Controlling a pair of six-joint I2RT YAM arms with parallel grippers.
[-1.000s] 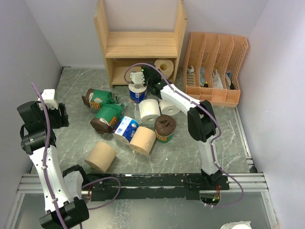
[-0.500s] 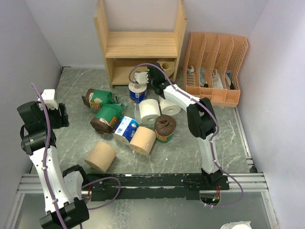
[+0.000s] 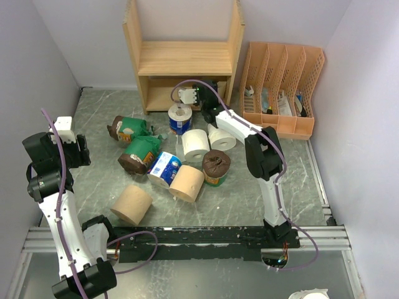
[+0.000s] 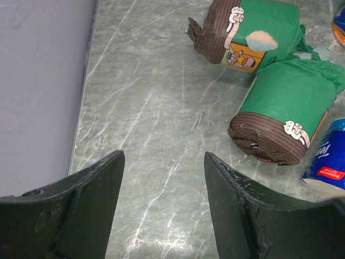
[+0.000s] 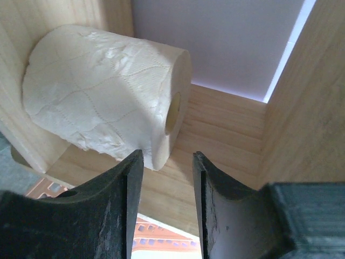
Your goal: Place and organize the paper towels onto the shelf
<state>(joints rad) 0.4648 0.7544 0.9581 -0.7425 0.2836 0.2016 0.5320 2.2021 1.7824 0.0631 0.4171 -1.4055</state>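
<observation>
The light wooden shelf (image 3: 184, 58) stands at the back of the table. My right gripper (image 3: 211, 88) is open and empty, reaching into the shelf's lower tier. In the right wrist view (image 5: 167, 154) a white paper towel roll (image 5: 102, 91) stands on end on the lower board (image 5: 226, 124), just beyond my left fingertip. My left gripper (image 3: 73, 151) is open and empty at the far left, above bare table (image 4: 164, 156). Two green-wrapped rolls (image 4: 253, 32) (image 4: 285, 116) lie ahead of it.
Loose rolls lie in front of the shelf: an upright blue-and-white one (image 3: 179, 118), two white ones (image 3: 196, 143) (image 3: 221, 138), a dark brown one (image 3: 216, 167), two tan ones (image 3: 187, 182) (image 3: 132, 204), another blue-and-white one (image 3: 164, 168). A peach file organizer (image 3: 283, 87) stands at the right.
My right gripper has moved from beside the upright blue-and-white roll toward the back right, into the shelf's lower tier. The left arm has not moved.
</observation>
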